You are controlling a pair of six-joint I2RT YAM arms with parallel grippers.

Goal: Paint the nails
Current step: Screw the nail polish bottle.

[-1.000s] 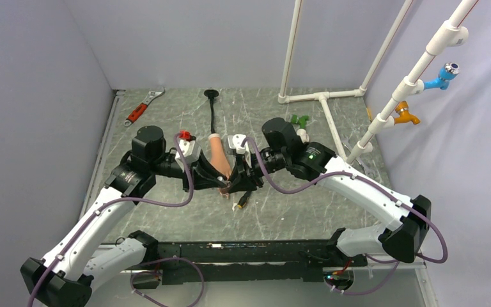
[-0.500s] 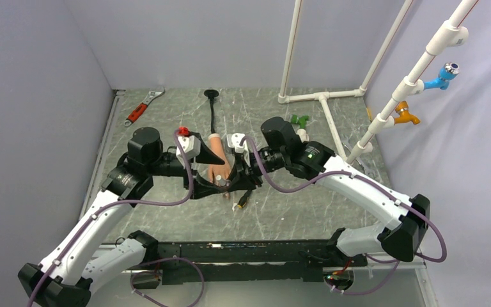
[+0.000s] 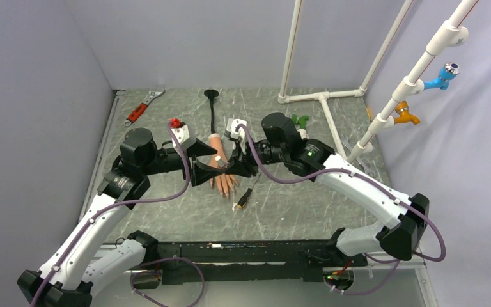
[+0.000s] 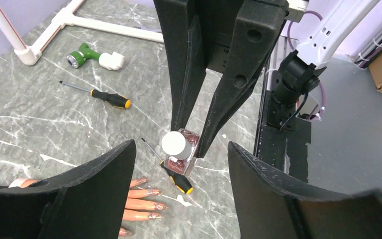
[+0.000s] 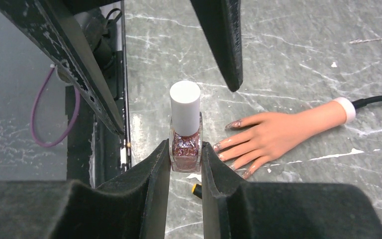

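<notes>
The peach mannequin hand [image 3: 218, 167] lies palm down on the table, its black stalk pointing away. Its nails [image 5: 227, 145] carry glittery pinkish smears and show below my left fingers too, nails [image 4: 150, 204]. My right gripper [image 5: 185, 151] is shut on a square polish bottle [image 5: 185, 147] of reddish glitter with a white cap [image 5: 185, 106], held above the table next to the fingertips. My left gripper [image 4: 180, 149] faces the cap of the bottle [image 4: 181, 160], jaws open wide and apart from it. In the top view the left gripper [image 3: 206, 167] and right gripper [image 3: 238, 166] meet over the hand.
A yellow-and-black screwdriver [image 3: 243, 199] lies just near of the fingertips; a second screwdriver [image 4: 104, 98] lies further off. A green and white fitting [image 3: 300, 121], a white pipe frame [image 3: 323, 99] and a red wrench [image 3: 139, 110] sit at the back.
My left gripper has opened and let go of the bottle's cap. Both grippers and the bottle moved away from the near edge, uncovering the fingers.
</notes>
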